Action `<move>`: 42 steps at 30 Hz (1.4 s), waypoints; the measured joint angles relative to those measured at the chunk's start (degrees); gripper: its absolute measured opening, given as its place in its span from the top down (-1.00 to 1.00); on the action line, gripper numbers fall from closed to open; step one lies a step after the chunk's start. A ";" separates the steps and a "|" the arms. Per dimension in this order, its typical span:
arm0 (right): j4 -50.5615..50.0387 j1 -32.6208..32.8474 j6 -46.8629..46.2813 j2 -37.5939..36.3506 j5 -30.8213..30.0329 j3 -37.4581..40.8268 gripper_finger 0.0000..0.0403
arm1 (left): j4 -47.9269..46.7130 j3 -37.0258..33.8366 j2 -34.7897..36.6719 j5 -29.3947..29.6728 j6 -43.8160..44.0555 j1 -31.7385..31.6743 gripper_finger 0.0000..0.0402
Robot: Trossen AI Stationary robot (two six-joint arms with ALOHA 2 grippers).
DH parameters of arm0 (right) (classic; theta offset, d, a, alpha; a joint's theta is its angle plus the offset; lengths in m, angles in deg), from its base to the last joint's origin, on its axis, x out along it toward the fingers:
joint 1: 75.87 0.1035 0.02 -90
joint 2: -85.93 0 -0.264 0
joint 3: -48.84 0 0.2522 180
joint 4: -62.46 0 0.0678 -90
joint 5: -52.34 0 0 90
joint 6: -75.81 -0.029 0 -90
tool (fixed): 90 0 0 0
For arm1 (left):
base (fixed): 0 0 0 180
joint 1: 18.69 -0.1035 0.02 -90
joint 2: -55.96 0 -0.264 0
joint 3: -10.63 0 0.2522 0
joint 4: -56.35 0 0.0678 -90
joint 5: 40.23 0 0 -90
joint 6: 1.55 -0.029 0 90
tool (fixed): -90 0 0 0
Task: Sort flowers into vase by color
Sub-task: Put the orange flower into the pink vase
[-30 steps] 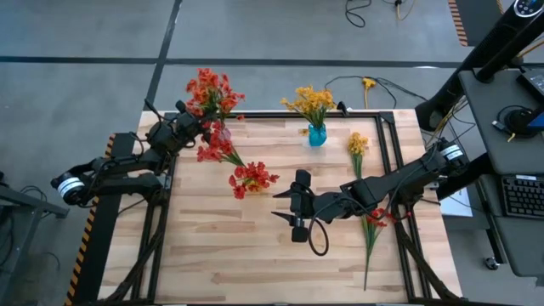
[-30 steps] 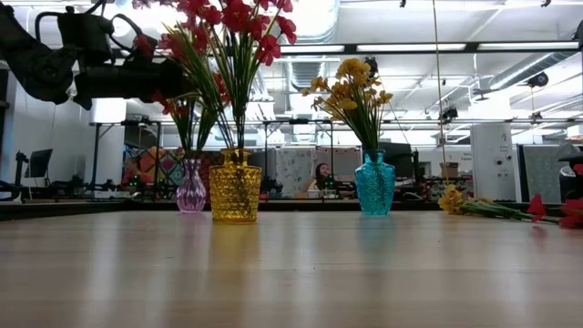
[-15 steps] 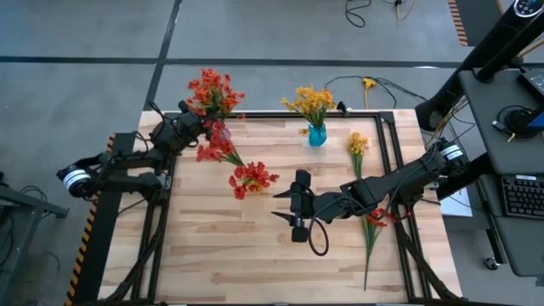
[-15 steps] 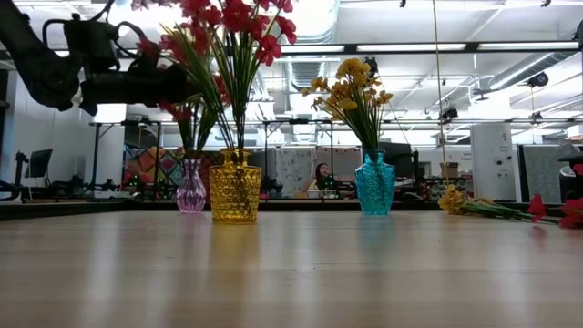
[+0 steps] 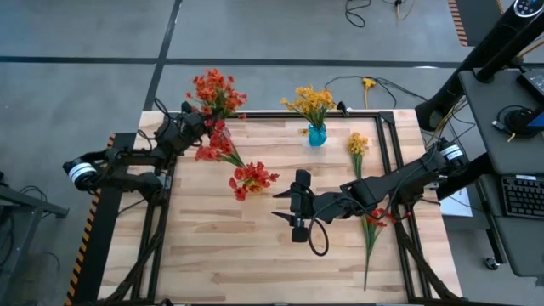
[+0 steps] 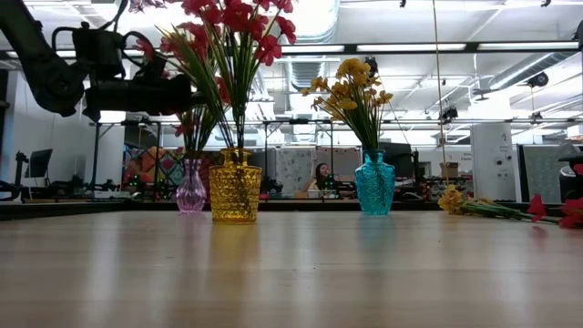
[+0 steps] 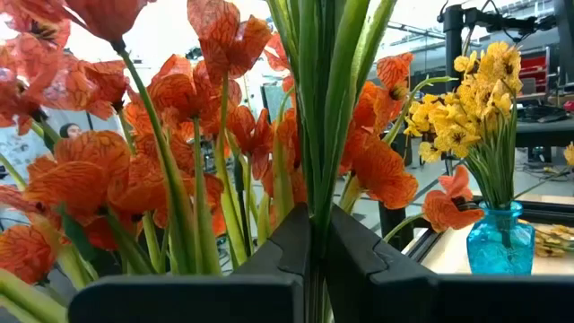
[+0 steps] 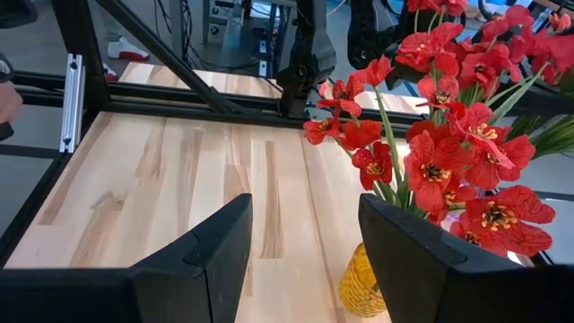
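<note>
1. You can see a wooden tabletop (image 5: pixel 255 246) with a black frame (image 5: pixel 102 229) around it.
2. You have three vases on it: a blue vase (image 6: pixel 374 185), a yellow vase (image 6: pixel 235 188) and a small pink vase (image 6: pixel 190 188) just beside the yellow one.
3. Off to your right stands a desk with a keyboard (image 5: pixel 520 195) on it.
4. A black cable (image 5: pixel 361 12) lies on the grey floor (image 5: pixel 85 34).
5. Far back in the room, you can see a person (image 6: pixel 322 176) sitting.
</note>
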 joint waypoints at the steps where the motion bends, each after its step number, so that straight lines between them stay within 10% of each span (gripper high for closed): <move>1: -0.02 0.00 0.03 0.00 0.00 0.04 0.01 | 0.01 0.00 0.04 0.00 0.00 0.00 0.99; 42: -0.01 0.02 -0.11 0.00 0.04 0.08 0.01 | -1.92 -0.02 0.40 0.52 3.74 0.00 0.63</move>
